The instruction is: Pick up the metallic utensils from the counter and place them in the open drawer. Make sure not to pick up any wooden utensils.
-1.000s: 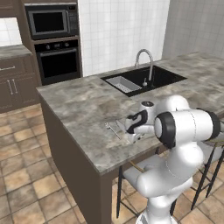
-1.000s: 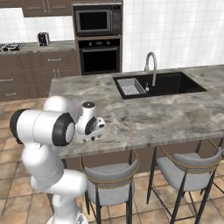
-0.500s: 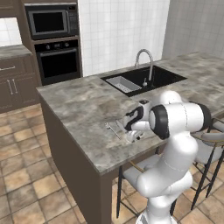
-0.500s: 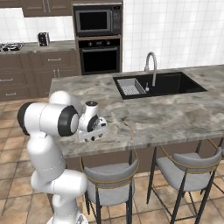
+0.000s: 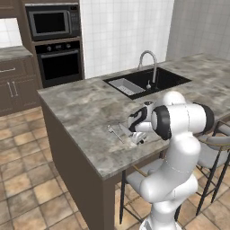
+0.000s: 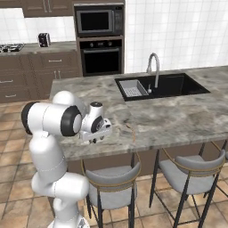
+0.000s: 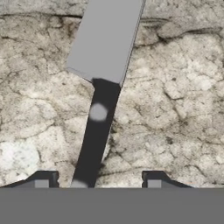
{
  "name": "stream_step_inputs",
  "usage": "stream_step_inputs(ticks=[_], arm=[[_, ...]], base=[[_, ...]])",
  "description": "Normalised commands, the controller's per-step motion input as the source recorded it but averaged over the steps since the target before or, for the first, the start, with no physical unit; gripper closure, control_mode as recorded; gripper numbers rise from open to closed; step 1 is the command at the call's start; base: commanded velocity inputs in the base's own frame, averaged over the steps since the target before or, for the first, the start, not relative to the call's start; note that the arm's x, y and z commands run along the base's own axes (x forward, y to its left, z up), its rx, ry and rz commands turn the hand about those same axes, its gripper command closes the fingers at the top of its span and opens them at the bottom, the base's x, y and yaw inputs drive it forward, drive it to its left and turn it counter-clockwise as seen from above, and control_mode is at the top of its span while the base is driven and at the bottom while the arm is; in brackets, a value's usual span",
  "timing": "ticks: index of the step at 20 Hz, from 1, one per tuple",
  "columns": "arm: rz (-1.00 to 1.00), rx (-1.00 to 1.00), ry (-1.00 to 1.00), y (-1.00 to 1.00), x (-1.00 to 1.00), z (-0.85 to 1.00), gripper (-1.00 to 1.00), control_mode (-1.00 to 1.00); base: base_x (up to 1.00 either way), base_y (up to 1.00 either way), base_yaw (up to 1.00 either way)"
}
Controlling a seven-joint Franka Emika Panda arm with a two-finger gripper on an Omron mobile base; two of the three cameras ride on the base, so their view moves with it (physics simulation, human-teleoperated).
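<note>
Grey-brown marbled stone counter point(image 7: 175, 109) holds your knife with broad silver blade and black handle point(image 7: 98, 127), mid-frame. Your gripper point(image 7: 97, 180) straddles the handle, partly open, holding nothing. Knife looks stiff, slippery: grab the handle.

The knife point(image 7: 103, 87) lies flat on the marbled grey-brown bench point(image 5: 85, 112), its broad silver blade pointing away in the hand view and its black handle running toward the camera, slightly slanted. In the left base view, slim silver utensils point(image 5: 117, 133) lie near the bench's front edge; which is which is too small to tell. The bench carries an inset black sink point(image 6: 178, 84).
</note>
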Motion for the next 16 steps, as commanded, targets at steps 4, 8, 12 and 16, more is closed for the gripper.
stream_step_inputs(ticks=[4, 8, 12, 16], arm=[[0.00, 0.00, -0.03, 0.00, 0.01, -0.31, 1.00, -1.00], [0.00, 0.00, -0.12, 0.00, 0.00, -0.19, 1.00, -1.00], [0.00, 0.00, -0.12, 0.01, 0.00, -0.02, 1.00, -1.00], [0.00, 0.00, -0.10, 0.00, -0.11, 0.04, 1.00, -1.00]], base=[[0.00, 0.00, 0.00], [0.00, 0.00, 0.00], [0.00, 0.00, 0.00], [0.00, 0.00, 0.00]])
